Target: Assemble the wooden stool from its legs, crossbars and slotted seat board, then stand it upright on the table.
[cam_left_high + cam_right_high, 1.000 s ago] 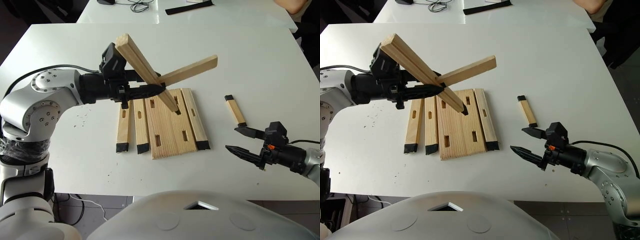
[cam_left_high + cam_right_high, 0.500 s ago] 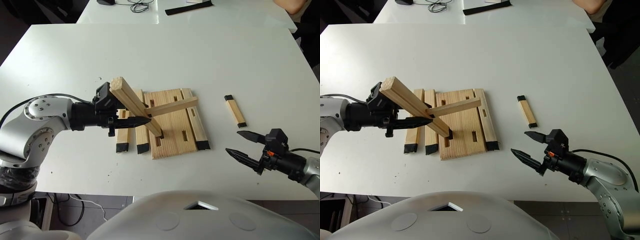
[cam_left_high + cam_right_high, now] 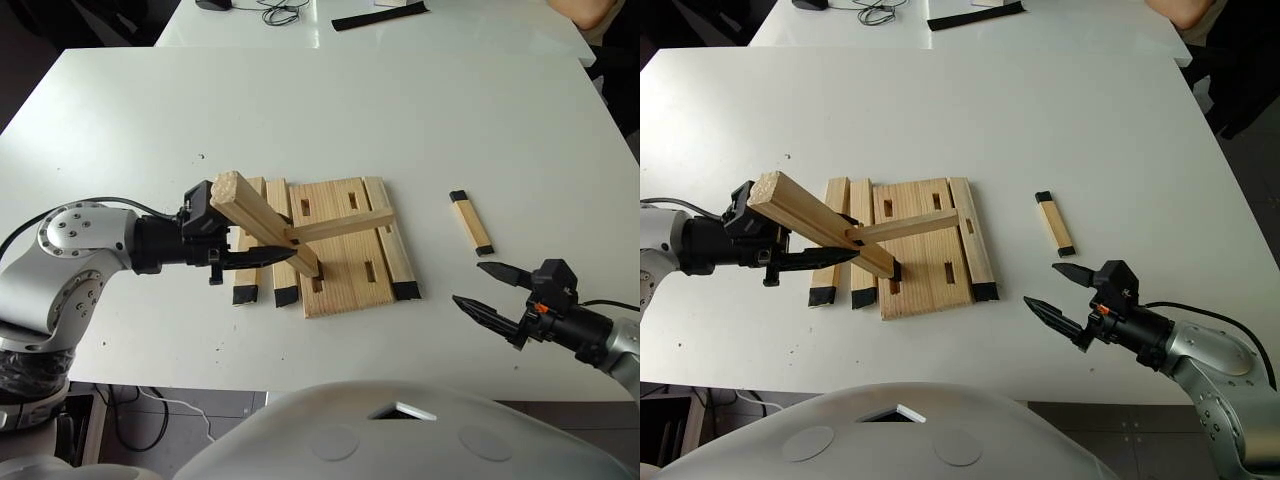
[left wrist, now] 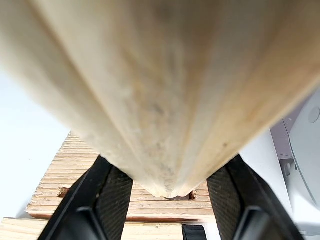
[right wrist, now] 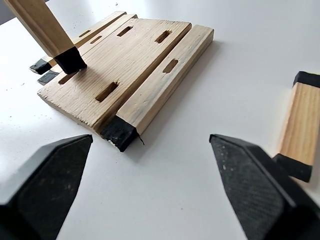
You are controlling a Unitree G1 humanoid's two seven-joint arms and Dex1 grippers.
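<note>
Pale wooden slotted seat board (image 3: 345,290) is lying flat on the white desk (image 3: 450,120). The left hand (image 3: 272,248) is clamping a tilted, black-tipped wooden leg (image 3: 258,215) with a wooden crossbar (image 3: 345,222) joined to it, the leg's black tip touching the board. The right hand (image 3: 472,283) is hovering wide open near a short black-capped wooden piece (image 3: 470,222).

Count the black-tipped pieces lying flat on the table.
4: two pieces side by side left of the board, one against its right edge, a short one apart on the right.
</note>
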